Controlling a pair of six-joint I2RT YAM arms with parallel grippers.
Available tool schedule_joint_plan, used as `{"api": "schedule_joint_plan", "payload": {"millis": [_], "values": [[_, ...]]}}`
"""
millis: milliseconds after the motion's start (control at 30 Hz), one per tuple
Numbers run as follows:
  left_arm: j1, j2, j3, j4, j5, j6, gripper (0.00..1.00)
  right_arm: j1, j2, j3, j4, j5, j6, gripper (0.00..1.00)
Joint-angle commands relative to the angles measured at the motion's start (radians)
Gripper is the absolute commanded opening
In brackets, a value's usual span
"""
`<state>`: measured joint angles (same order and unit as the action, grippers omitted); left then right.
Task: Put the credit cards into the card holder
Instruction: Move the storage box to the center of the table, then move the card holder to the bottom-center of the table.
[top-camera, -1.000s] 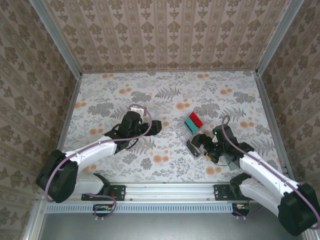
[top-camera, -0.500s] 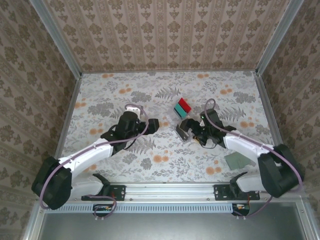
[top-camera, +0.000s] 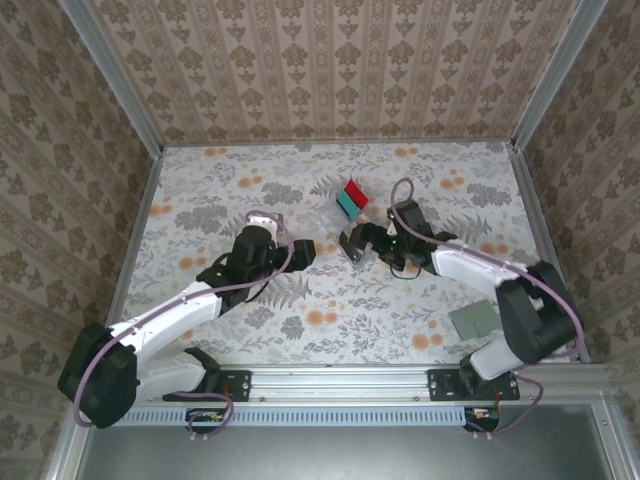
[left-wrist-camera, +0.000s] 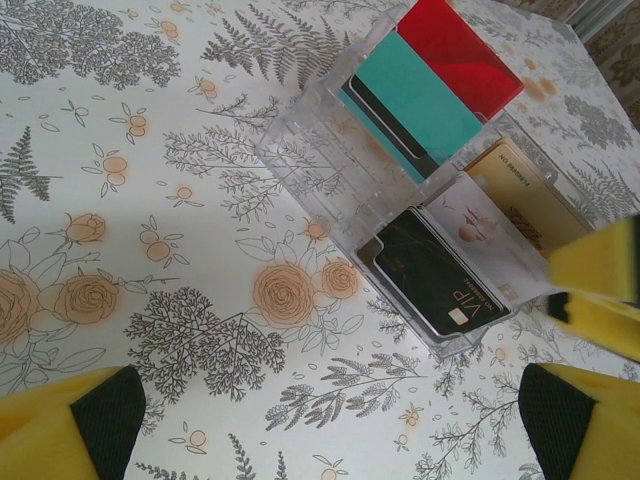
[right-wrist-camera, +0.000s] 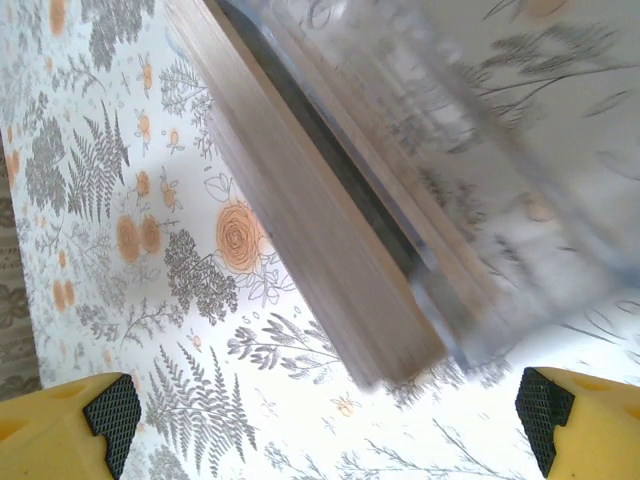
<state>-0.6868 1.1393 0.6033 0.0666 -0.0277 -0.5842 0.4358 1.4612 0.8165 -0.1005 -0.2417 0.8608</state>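
Bracketing the tray (top-camera: 345, 222), your right gripper (top-camera: 363, 243) stood jaws apart, probably to steady it | left gripper (top-camera: 311, 250), also apart, faced the cards (left-wrist-camera: 432, 270) | wallet (top-camera: 473, 320) lay well apart.

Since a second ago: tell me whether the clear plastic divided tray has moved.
Yes: the tray slid toward the back-left, farther from the flat grey-green wallet.

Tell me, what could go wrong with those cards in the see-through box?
1. The right tool sits wide open right at the clear tray; a shove might tip it and spill the red card and teal card.
2. The left tool hovers close by, so the two could bump.
3. The card holder lies far off beside the right arm, a long carry where a card may slip.
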Motion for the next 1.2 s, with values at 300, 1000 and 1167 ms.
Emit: {"api": "schedule_joint_plan", "payload": {"millis": [300,1000,1167], "values": [[0.003,-0.092,-0.054,0.029,-0.012,-0.045,1.00,-0.300,-0.559,-0.280,-0.511,0.478,-0.032,1.00],[0.004,-0.047,-0.051,0.086,0.038,-0.062,1.00,-0.480,-0.352,-0.391,-0.311,0.029,-0.055,1.00],[0.004,-0.031,-0.038,0.087,0.049,-0.065,1.00,-0.334,-0.376,-0.408,-0.247,-0.009,0.019,0.99]]}}
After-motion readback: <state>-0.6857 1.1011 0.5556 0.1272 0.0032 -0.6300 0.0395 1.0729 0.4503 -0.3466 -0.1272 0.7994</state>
